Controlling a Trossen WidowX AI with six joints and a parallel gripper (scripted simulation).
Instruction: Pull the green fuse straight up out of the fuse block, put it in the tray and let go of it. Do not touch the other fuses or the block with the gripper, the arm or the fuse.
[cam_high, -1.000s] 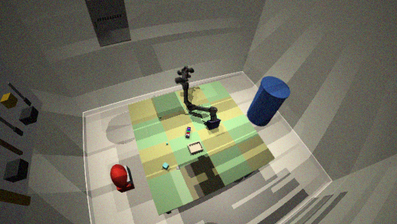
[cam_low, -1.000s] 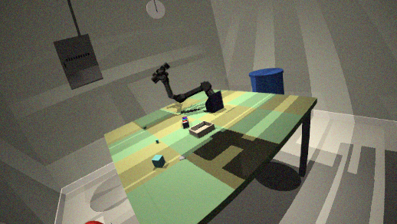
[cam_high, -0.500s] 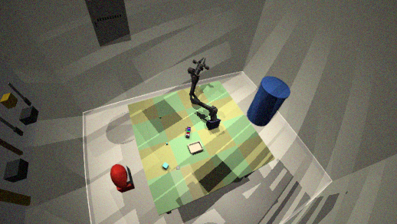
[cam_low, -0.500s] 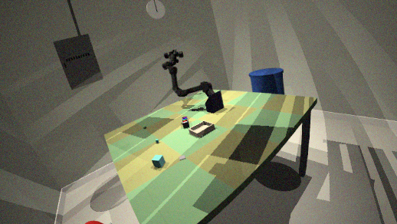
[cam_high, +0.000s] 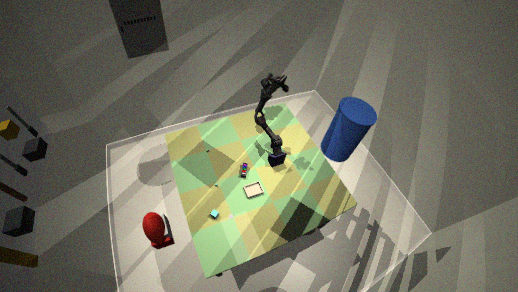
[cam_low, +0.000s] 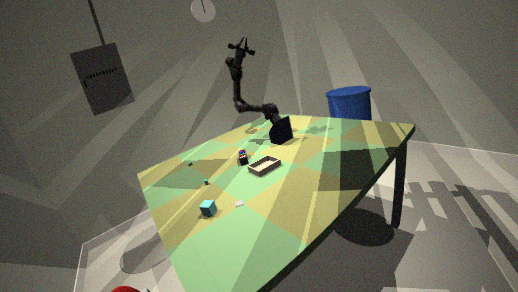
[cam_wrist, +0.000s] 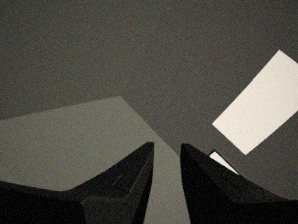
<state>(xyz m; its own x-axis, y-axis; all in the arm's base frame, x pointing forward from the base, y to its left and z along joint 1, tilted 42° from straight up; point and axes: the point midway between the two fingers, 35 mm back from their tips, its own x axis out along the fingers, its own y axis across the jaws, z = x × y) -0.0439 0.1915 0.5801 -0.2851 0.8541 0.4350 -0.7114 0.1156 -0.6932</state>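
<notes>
The matte black gripper (cam_low: 243, 44) points upward on the raised arm (cam_low: 239, 95), its wedge-shaped fingers drawn narrow with nothing between them. Far below the fingers, the green fuse sits in the small dark fuse block (cam_low: 243, 157) among coloured fuses. Just beside the block lies the shallow rectangular tray (cam_low: 264, 165), pale-walled, on the green-and-yellow patchwork table (cam_low: 280, 200).
</notes>
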